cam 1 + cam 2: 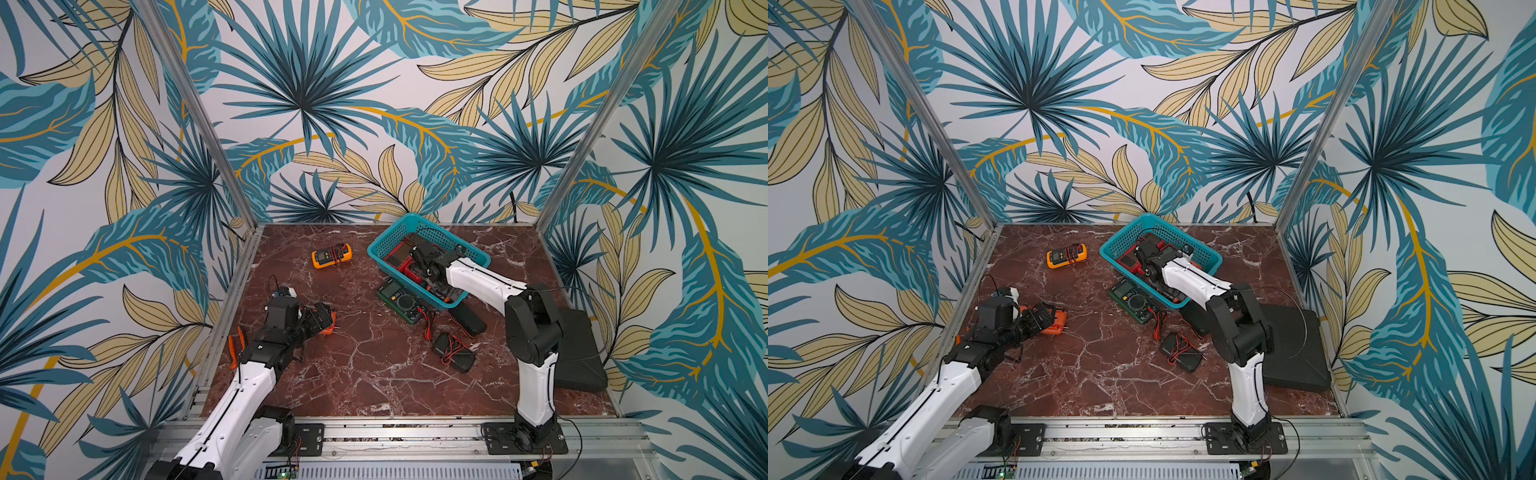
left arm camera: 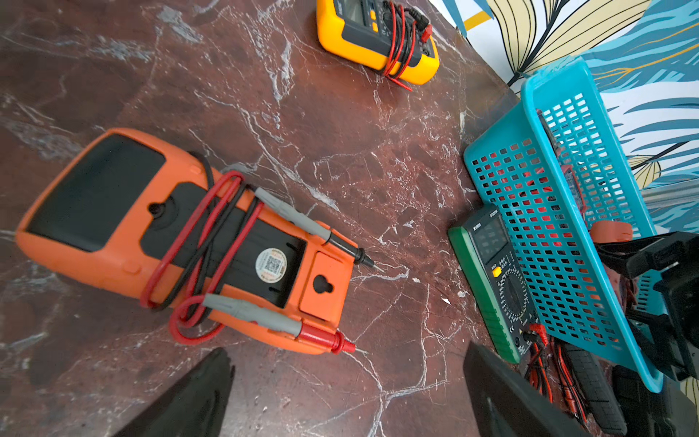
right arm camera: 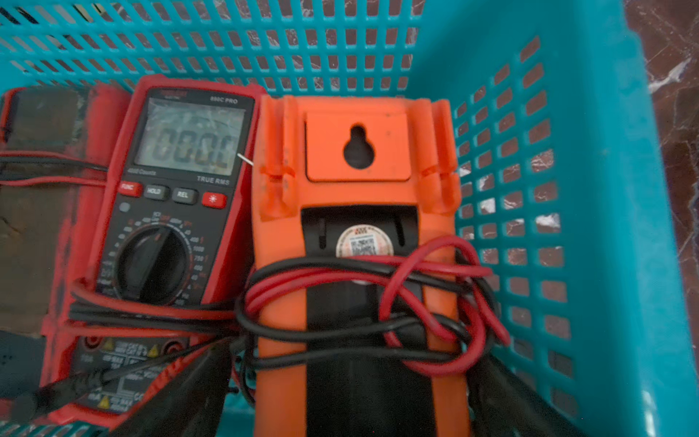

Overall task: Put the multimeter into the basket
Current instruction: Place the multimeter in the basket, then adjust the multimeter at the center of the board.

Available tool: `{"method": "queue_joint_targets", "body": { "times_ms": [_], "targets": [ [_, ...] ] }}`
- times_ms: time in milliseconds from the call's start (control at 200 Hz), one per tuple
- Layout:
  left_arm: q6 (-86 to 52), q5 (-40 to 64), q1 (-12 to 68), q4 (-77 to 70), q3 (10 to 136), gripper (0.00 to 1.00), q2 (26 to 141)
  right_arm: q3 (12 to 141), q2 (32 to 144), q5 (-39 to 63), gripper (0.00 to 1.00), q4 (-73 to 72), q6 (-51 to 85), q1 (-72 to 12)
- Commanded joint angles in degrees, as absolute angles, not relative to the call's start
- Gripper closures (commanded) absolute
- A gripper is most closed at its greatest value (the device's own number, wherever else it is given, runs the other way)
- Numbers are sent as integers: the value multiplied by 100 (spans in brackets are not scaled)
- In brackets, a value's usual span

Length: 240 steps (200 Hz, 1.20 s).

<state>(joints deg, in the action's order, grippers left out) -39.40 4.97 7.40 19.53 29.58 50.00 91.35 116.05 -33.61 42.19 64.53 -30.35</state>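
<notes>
Marbled counter (image 2: 340,132): wide-open left gripper (image 2: 346,350) hovers over rigid orange rubber-cased multimeter (image 2: 125,265), probably grippy; pinch long sides. Right gripper (image 3: 353,357)'s hold unclear.

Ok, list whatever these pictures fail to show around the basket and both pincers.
Right pincer: right wrist view, fingers blurred and cut by the edge; whether they clamp the orange meter is unclear.
Basket contents: in both top views the right arm covers most.
Second orange meter, by the open left pincer: face down in the left wrist view, display unseen.
</notes>
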Motion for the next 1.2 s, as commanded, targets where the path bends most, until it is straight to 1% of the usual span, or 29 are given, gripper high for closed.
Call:
{"method": "queue_joint_targets", "body": {
  "times_ms": [0, 336, 411, 566, 676, 861, 1007, 1197],
  "targets": [
    [-3885, 303, 703, 2150, 3146, 0, 4818, 9149, 11424, -3493, 1, 4363, 6176, -3012],
    [-4206, -293, 705, 2909, 3379, 0, 4591, 9123, 10701, -3448, 0, 4290, 5592, -3010],
    [-4329, -629, 703, 3190, 3466, 0, 4597, 9124, 10525, -3357, 1, 4215, 5311, -3023],
    [-4587, -1099, 688, 3773, 3606, 0, 4622, 9110, 10213, -2843, 0, 3910, 4369, -3039],
    [-4711, -1280, 588, 4007, 3639, 0, 4720, 8913, 9968, -2116, 1, 3392, 3649, -3049],
    [-4798, -792, 467, 3392, 3577, 0, 5243, 8583, 9690, -890, 1, 2662, 2879, -3081],
    [-4637, -422, 426, 2561, 3538, 0, 5638, 8537, 9686, -461, 0, 2529, 2528, -3188],
    [-4465, -370, 355, 1974, 3586, 0, 6110, 8517, 9712, -118, 0, 2425, 2485, -3247]
  ]
}}
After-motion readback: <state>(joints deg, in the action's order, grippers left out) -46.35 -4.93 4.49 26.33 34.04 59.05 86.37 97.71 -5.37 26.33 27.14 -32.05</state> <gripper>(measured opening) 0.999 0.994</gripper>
